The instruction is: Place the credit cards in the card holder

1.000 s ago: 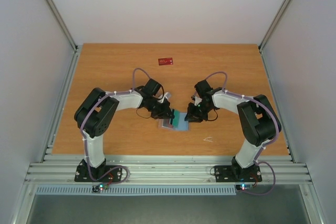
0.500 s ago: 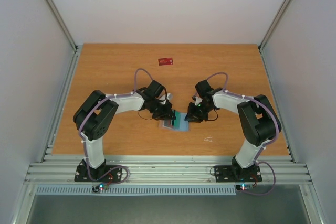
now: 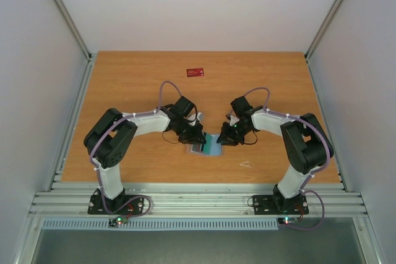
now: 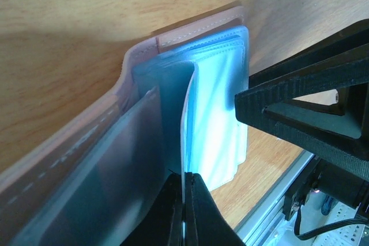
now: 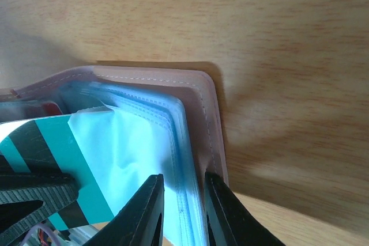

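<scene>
We're over the middle of the table (image 3: 124, 85), where the card holder (image 3: 213, 146) lies open, blue sleeves up and tan cover underneath. The left gripper (image 4: 184, 184) is pinched tight on the teal card, which stands up and apart from the sleeves. Opposite it, the right gripper (image 5: 183, 187) has its fingers (image 5: 151, 205) drawn narrow around the stacked blue sleeve edges, the outer finger over the cover's stitched rim. The teal card (image 5: 81, 165) stands on edge over the open sleeves with its dark stripes showing. We cannot tell whether it sits inside a pocket or on top. One red card (image 3: 195, 72) lies alone, well apart, near the far edge of the table. A white scrap (image 3: 245, 164) rests on the wood near the right arm.
</scene>
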Controlling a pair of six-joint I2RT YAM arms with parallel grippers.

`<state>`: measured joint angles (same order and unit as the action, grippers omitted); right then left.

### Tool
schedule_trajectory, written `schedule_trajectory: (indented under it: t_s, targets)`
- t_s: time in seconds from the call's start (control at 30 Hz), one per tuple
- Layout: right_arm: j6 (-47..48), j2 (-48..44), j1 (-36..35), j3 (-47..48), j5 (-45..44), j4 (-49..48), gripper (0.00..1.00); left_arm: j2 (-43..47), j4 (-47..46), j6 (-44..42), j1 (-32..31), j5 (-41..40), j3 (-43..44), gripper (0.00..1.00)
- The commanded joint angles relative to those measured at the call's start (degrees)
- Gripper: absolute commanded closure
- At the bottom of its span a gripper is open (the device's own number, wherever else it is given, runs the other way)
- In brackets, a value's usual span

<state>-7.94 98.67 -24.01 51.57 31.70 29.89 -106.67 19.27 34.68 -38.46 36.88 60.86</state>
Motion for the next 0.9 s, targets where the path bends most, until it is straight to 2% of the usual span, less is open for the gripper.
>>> schedule_trajectory:
  t_s: [0.0, 0.17, 0.43, 0.77, 0.87]
  targets:
    - [-0.2, 1.5, -1.1, -2.8, -1.1, 2.5, 0.77, 0.3, 1.3, 0.4, -0.8, -0.2, -2.9, 1.0]
    - [0.5, 0.6, -1.1, -2.6, -0.7, 3.2, 0.77, -1.5, -3.0, 3.3, -1.3, 0.9, -3.2, 1.0]
    - [6.5, -2.2, -1.0, -1.7, 1.5, 8.1, 0.71, -2.3, -3.8, 4.8, -1.6, 0.6, -2.9, 1.0]
    - [7.0, -6.4, -1.0, -4.0, -0.9, 9.9, 0.73, -3.4, -1.9, 5.4, -2.1, 0.5, -1.3, 1.0]
    - [8.9, -7.0, -1.0, -4.7, -2.0, 10.2, 0.74, -2.8, 0.1, 4.5, -2.0, -0.3, -0.7, 0.95]
